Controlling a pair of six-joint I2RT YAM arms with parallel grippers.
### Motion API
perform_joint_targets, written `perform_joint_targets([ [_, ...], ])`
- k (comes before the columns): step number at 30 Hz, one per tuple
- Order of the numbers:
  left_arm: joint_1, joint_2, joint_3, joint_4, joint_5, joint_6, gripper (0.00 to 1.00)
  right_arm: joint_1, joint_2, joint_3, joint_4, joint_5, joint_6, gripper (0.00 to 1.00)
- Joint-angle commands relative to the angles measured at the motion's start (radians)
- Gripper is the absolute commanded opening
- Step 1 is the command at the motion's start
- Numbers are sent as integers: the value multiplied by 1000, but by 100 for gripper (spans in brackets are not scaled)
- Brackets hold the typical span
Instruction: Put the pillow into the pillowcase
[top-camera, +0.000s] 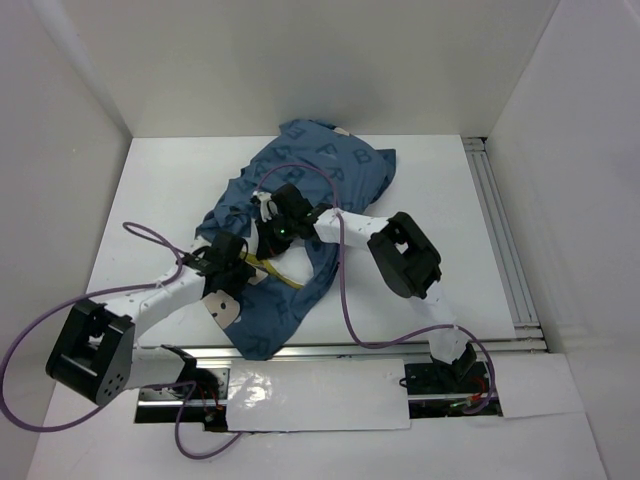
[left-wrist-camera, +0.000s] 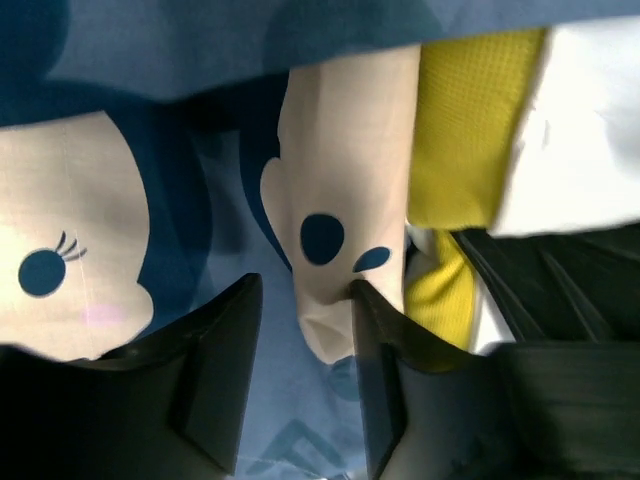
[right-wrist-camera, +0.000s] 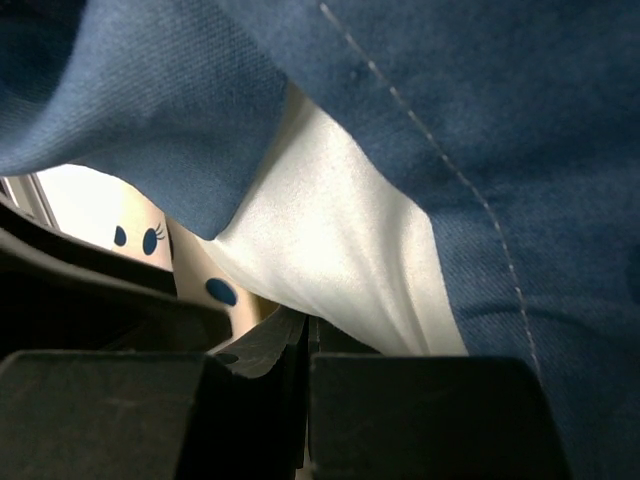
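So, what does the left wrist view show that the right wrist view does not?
Only the left wrist: yellow piping and a fold of the pillowcase inside the open left gripper. Only the right wrist: a stitched seam on the blue cloth, and the right gripper shut. Both: the pillowcase lying over the white pillow, and its cartoon faces.

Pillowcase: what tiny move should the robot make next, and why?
Probably close the left gripper on the pillowcase fold that lies between its open fingers, then tug it over the pillow. The yellow piping and white corner of the pillow show bare right beside that fold, so the case edge does not cover them yet.
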Motion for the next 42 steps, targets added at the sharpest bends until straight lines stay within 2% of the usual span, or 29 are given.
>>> perform_joint_targets([
  [1,-3,31,27,50,-51,-59,52,-18,0,-51,-64,99,4,0],
  [3,-3,31,27,79,-51,-39,50,-18,0,-51,-75,99,4,0],
  [4,-3,31,27,89,-51,-39,44,-18,0,-51,-75,99,4,0],
  [6,-3,40,54,102,-63,-14,25,-18,0,-60,-84,108,-6,0],
  [7,-3,41,55,102,-64,-5,10,-18,-9,-60,-84,108,-6,0],
  [8,-3,41,71,102,-64,10,0,-18,-9,-60,-84,108,-6,0],
  [11,-3,19,93,129,-83,88,0,-18,-9,-60,-96,142,-6,0],
  [16,-39,-215,21,284,-88,274,0,-18,-6,-51,-112,212,-6,0],
  [18,-52,-283,21,303,-88,317,0,-8,12,-22,-153,250,-6,0],
  [20,-61,-338,88,280,-77,402,0,-8,55,15,-193,321,5,0],
  [25,-72,-528,156,320,18,579,0,-8,109,86,-263,398,48,0],
  [29,-72,-619,196,372,172,713,0,-8,142,127,-277,436,70,0],
  [31,-72,-633,246,386,304,789,0,-8,182,179,-317,465,82,0],
  [34,-72,-647,303,355,369,813,0,-8,192,178,-299,403,82,0],
  [39,-72,-558,301,211,153,773,0,-8,72,126,-202,275,51,0],
  [41,-72,-487,272,165,144,730,0,-8,12,135,-202,216,16,0],
  [42,-72,-467,272,154,144,730,6,-8,-8,135,-202,190,4,1],
])
